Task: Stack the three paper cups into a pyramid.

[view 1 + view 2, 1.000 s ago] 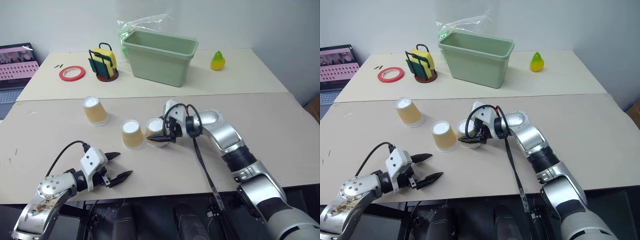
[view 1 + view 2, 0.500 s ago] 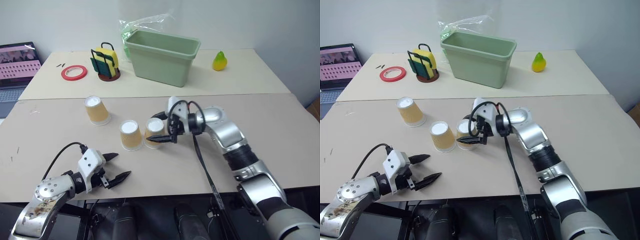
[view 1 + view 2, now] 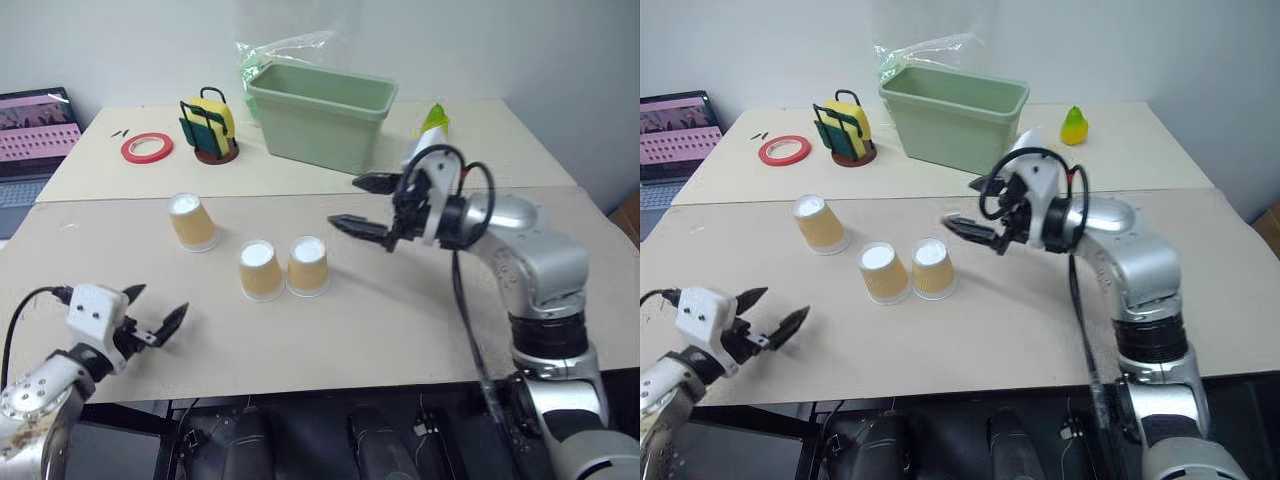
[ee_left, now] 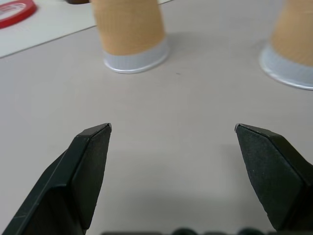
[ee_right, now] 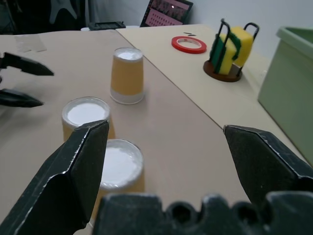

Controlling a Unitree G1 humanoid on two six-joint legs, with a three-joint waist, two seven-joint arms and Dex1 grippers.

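Three paper cups (image 3: 258, 270) upside down on the beige worktop (image 3: 400, 320), two side by side, one apart, right end effector (image 3: 362, 205) open above them, left end effector (image 3: 155, 312) open, empty

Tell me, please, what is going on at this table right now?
A two-armed robot is building a pyramid from three paper cups, all standing upside down on the table. Two cups stand side by side as the base; the third cup stands apart, nothing stacked yet. The right gripper hovers open and empty above the table beyond the pair. The left gripper is open and empty near the table's front edge.
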